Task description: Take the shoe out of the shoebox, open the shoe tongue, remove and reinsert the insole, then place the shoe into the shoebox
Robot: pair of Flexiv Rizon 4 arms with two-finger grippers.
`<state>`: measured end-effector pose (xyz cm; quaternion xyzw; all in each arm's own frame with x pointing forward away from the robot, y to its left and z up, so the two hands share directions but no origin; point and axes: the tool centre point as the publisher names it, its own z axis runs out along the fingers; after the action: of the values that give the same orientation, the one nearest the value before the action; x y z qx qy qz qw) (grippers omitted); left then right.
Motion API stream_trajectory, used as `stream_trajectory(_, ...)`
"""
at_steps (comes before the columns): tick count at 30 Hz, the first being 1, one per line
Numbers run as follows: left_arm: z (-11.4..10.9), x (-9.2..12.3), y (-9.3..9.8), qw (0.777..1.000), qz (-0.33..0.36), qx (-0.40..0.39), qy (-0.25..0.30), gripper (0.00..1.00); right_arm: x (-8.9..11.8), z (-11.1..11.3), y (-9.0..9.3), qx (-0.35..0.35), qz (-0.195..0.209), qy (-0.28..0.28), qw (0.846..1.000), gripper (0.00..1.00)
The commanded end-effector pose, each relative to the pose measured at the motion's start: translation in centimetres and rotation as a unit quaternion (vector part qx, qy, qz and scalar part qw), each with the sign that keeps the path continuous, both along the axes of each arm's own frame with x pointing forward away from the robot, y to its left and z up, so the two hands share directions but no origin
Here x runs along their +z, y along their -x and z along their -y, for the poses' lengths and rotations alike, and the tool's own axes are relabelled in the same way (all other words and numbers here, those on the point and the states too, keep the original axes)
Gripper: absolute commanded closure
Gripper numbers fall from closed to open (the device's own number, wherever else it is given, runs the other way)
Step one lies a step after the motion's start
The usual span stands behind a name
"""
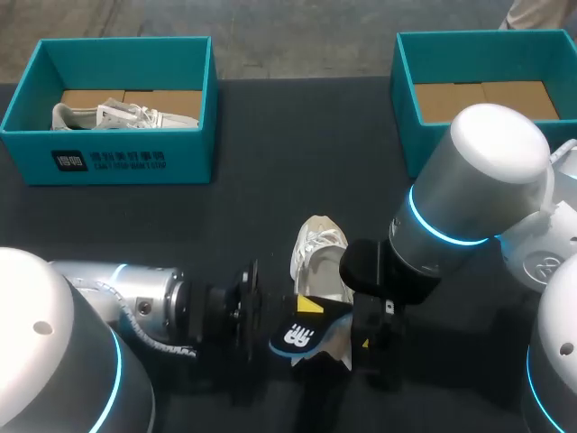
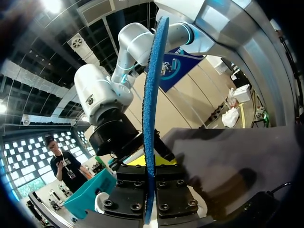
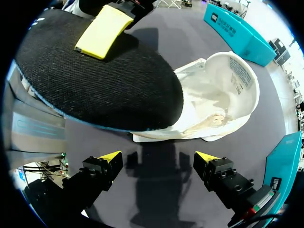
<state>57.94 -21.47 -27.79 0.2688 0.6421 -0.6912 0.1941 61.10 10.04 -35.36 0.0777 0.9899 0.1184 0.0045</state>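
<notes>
Both central: left hand (image 2: pixel 149 190) clamps insole (image 2: pixel 151 95) edgewise; right hand (image 3: pixel 159 164) wide open, empty, beside shoe (image 3: pixel 213 104).

- Left arm (image 1: pixel 135 298), lower left of the head view: silver-white rounded shells, a glowing cyan ring, a white coiled cable (image 1: pixel 149 332) beside the silver wrist, then black flanges.
- Right arm (image 1: pixel 487 171), at the right: a fat silver-white domed link, a cyan ring, a black wrist block.
- Left gripper (image 2: pixel 150 164): black finger blocks with sunken screws.
- Right gripper (image 3: pixel 159 156): black screw-studded fingers, yellow wedge tips.
</notes>
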Motion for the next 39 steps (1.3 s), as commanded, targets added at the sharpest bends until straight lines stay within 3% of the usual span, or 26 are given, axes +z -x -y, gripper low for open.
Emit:
stream_trajectory(1,-0.4,-0.1,0.7,1.0,-0.001,-0.002,-0.001,1.0,-0.1,0.0,0.1,0.0,0.001,0.0,1.0,0.0)
stream_trajectory(16,-0.9,0.5,1.6,1.0,0.008,-0.002,-0.002,1.0,-0.1,0.0,0.1,0.0,0.001,0.0,1.0,0.0)
stream_trajectory(39,-1.0,-1.2,0.1,1.0,-0.012,0.022,-0.008,1.0,-0.1,0.0,0.1,0.0,0.001,0.0,1.0,0.0)
